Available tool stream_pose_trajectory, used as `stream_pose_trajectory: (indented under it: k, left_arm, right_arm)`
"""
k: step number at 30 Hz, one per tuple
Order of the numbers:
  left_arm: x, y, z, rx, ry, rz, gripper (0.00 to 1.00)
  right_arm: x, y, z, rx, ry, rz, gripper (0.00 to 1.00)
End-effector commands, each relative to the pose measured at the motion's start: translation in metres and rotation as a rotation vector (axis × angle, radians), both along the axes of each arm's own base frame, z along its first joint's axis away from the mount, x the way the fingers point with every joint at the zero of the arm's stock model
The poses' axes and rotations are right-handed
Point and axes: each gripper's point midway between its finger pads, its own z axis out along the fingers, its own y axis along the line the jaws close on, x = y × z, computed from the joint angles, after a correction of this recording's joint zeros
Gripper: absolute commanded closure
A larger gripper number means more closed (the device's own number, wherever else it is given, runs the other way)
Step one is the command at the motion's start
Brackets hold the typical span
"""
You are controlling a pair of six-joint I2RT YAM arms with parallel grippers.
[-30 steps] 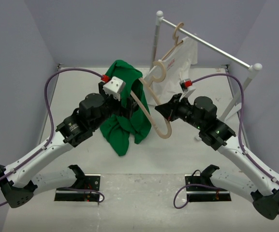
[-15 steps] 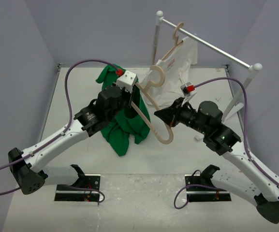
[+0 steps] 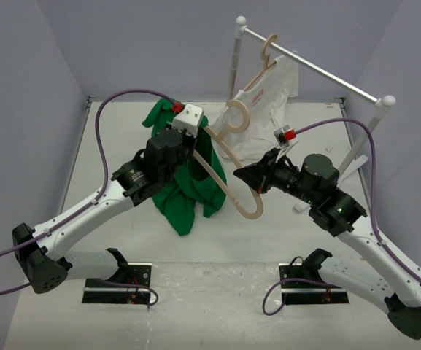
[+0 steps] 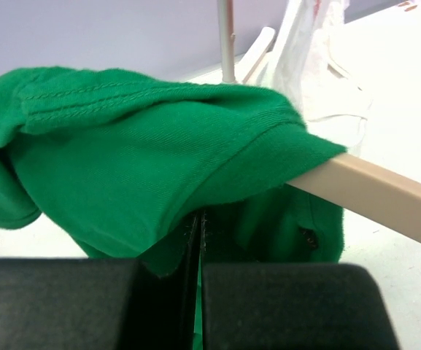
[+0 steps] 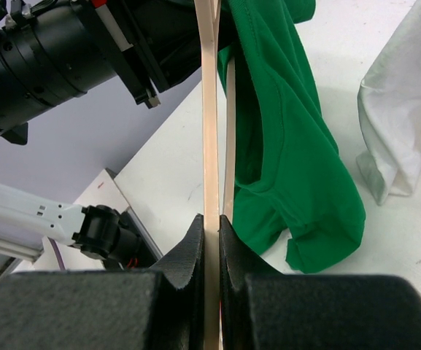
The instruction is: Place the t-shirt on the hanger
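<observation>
Left gripper clenched on a fold of the soft emerald-green fabric t-shirt, which drapes over one arm of the pale curved wooden hanger. Right gripper pinches the hanger's other arm. Risk as I judge it: my next pull could slide the cloth off, or twist the hanger loose.

You look at robot lab test cell. Plain grey-lilac walls box in white table. Left arm, right arm bolted on black mounts at near edge. Purple cable loops overhead. Small white garment rack stands as prop at back right.
</observation>
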Motion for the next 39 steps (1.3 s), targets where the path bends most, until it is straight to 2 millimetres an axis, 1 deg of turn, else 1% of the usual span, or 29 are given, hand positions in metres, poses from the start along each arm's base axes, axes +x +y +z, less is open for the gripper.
stream_pose_trajectory:
  k: [1, 4, 8, 10, 11, 12, 13, 16, 18, 21, 25, 28, 30, 32, 34, 37, 38, 39]
  left_arm:
    - [-0.008, 0.001, 0.035, -0.094, -0.076, -0.039, 1.00]
    - [-0.015, 0.003, 0.032, -0.107, -0.069, -0.059, 1.00]
    - [-0.030, 0.002, 0.034, -0.144, -0.051, -0.118, 1.00]
    - [-0.029, 0.008, 0.030, -0.138, -0.045, -0.089, 1.00]
    - [-0.026, 0.012, 0.026, -0.120, -0.038, -0.059, 0.98]
    - [-0.023, 0.014, 0.024, -0.108, -0.031, -0.036, 0.69]
    - [-0.020, 0.015, 0.022, -0.096, -0.025, -0.019, 0.49]
    - [-0.013, 0.009, 0.012, -0.079, -0.005, -0.014, 0.41]
    - [-0.007, 0.005, 0.009, -0.082, 0.003, -0.027, 0.44]
    - [0.003, 0.001, 0.000, -0.082, 0.025, -0.023, 0.41]
    - [0.009, -0.006, -0.011, -0.084, 0.039, -0.039, 0.40]
    - [0.015, -0.003, -0.016, -0.080, 0.040, -0.015, 0.36]
    - [0.020, 0.001, -0.017, -0.069, 0.031, 0.018, 0.36]
    - [0.025, 0.004, -0.017, -0.062, 0.020, 0.045, 0.42]
    - [0.027, 0.006, -0.014, -0.061, 0.008, 0.061, 0.53]
    - [0.030, 0.011, -0.007, -0.064, -0.014, 0.091, 0.64]
    - [0.030, 0.012, -0.006, -0.063, -0.020, 0.097, 0.68]
    - [0.030, 0.012, -0.006, -0.063, -0.020, 0.101, 0.75]
  right_arm:
    - [0.011, 0.001, 0.011, 0.005, -0.053, -0.029, 1.00]
    - [0.014, 0.001, 0.009, 0.000, -0.048, -0.046, 1.00]
    - [0.023, 0.000, 0.004, -0.040, -0.027, -0.080, 1.00]
    - [0.022, 0.001, 0.006, -0.027, -0.024, -0.072, 1.00]
    - [0.020, 0.002, 0.008, -0.015, -0.023, -0.066, 1.00]
    - [0.020, 0.002, 0.009, -0.007, -0.020, -0.066, 1.00]
    - [0.019, 0.002, 0.010, -0.001, -0.018, -0.066, 1.00]
    - [0.016, 0.005, 0.014, 0.010, -0.012, -0.045, 1.00]
    - [0.014, 0.006, 0.016, 0.015, -0.011, -0.033, 1.00]
    - [0.010, 0.005, 0.021, 0.023, -0.016, -0.021, 1.00]
    - [0.006, 0.003, 0.025, 0.023, -0.029, -0.017, 1.00]
    - [0.003, 0.002, 0.027, 0.027, -0.033, -0.004, 1.00]
    - [-0.002, 0.004, 0.028, 0.034, -0.034, 0.020, 1.00]
    - [-0.006, 0.005, 0.027, 0.038, -0.031, 0.041, 1.00]
    - [-0.009, 0.005, 0.029, 0.047, -0.036, 0.052, 1.00]
    - [-0.010, 0.005, 0.027, 0.047, -0.034, 0.053, 1.00]
    - [-0.010, 0.004, 0.025, 0.045, -0.031, 0.053, 1.00]
    - [-0.010, 0.004, 0.024, 0.043, -0.030, 0.052, 1.00]
